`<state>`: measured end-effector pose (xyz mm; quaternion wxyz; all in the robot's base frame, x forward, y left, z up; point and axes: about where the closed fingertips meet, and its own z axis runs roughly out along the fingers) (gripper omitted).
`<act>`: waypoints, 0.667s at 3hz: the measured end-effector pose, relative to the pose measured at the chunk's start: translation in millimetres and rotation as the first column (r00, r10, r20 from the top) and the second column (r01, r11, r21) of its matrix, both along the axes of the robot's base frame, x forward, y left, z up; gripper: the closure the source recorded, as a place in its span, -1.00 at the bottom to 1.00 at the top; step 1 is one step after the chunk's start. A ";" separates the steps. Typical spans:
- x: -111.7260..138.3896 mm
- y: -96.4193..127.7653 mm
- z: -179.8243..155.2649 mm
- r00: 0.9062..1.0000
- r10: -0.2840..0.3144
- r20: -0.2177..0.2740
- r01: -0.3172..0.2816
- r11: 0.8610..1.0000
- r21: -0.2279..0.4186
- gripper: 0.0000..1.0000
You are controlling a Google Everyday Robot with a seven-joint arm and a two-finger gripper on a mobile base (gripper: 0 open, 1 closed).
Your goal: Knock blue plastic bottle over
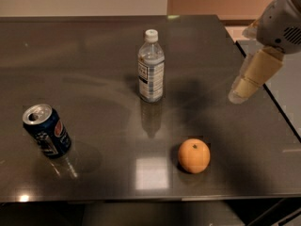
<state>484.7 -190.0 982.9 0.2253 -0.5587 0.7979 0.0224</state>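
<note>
Camera view: blue plastic bottle upright mid-table, long axis vertical. Gripper hangs over right edge, fully open. Bottle well apart, view-left of gripper; prob. needs sideways sweep at upper body.

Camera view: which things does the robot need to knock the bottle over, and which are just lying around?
For the job: blue plastic bottle, upright on the table; gripper, hovering at the right, apart from it.
Just lying about: blue soda can, front left; orange, front right.
</note>
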 end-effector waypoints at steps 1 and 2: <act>30.7 32.2 -6.8 1.000 0.009 0.015 -0.010 0.995 0.100 -1.00; 60.2 62.7 -7.2 0.998 0.014 0.068 -0.026 0.982 0.185 -1.00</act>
